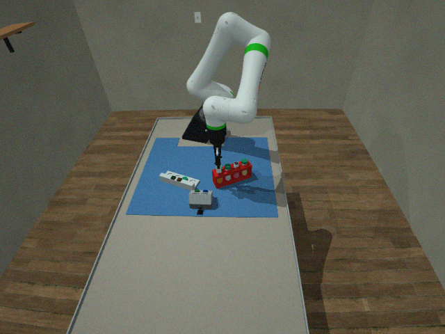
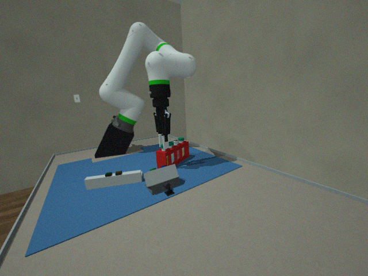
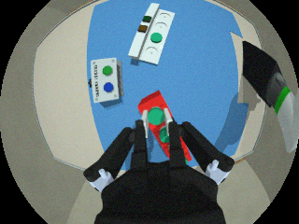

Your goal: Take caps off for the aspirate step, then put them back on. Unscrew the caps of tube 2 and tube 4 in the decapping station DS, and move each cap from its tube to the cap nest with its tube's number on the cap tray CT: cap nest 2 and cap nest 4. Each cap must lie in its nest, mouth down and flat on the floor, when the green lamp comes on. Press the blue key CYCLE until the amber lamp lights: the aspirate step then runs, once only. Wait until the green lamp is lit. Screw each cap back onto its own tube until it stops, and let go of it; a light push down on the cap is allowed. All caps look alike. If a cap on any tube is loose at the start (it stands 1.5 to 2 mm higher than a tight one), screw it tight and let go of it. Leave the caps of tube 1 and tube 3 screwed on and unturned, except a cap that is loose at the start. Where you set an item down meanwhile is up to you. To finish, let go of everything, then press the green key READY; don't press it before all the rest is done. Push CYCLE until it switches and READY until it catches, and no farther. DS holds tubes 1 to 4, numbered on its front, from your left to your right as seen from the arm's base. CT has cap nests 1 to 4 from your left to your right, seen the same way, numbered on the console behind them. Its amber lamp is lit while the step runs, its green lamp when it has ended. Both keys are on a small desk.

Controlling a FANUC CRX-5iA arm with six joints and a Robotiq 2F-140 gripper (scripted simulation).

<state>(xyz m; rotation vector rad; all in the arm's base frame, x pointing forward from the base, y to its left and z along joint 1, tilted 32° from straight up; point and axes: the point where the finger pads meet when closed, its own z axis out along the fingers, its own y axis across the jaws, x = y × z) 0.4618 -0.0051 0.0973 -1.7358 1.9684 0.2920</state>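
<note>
The claw (image 3: 157, 126) points straight down—pinching the green cap (image 3: 156, 115) on the red station's (image 1: 233, 177) end tube.

No text, label or number is legible anywhere.

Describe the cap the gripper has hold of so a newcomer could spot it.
On the blue mat stands a red tube block with a row of tubes. The green cap tops the end tube nearest the white cap tray; it alone sits between the black gripper fingers.

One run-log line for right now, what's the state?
gripper shut on end-tube cap | station DS | one cap in tray CT | keys untouched
</note>
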